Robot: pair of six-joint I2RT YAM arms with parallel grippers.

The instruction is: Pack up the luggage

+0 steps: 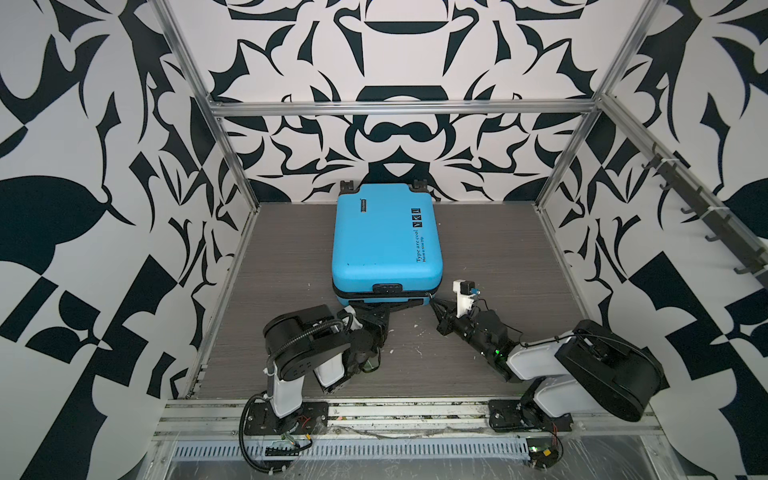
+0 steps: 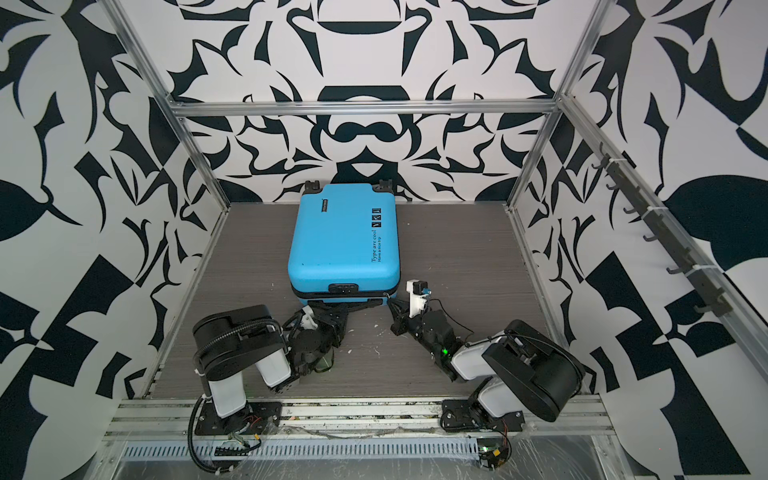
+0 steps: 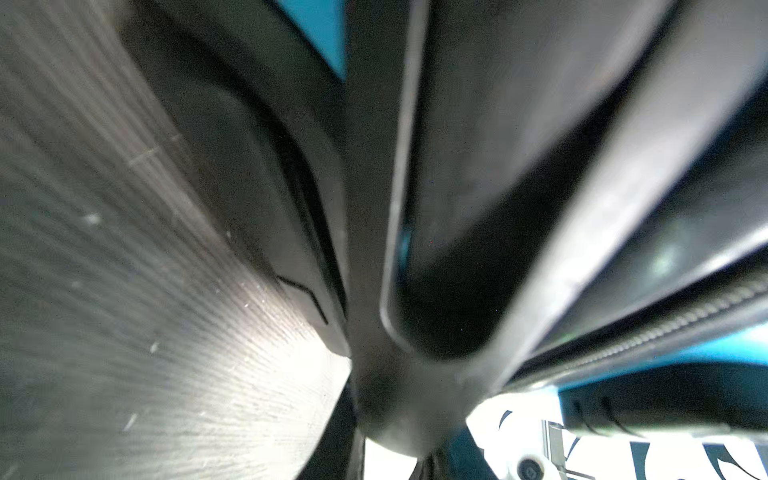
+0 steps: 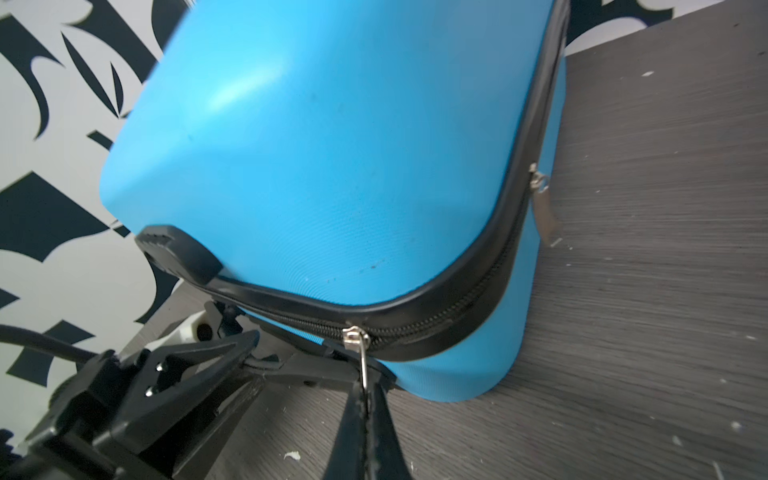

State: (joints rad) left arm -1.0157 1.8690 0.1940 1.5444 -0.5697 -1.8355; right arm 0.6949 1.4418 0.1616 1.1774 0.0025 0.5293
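Note:
The bright blue luggage lies flat and closed on the table, its black wheels toward the back wall. Its black zipper band runs round the near edge. My right gripper is shut on a silver zipper pull at the near right corner. A second pull hangs loose further along the side. My left gripper sits low at the near edge, against the luggage's near side, and its black fingers fill the blurred left wrist view.
Grey wood-grain tabletop with white specks near the arms. Patterned walls and aluminium posts close the sides and back. A rail of black hooks runs along the right wall. A black lock sits on the luggage's near face.

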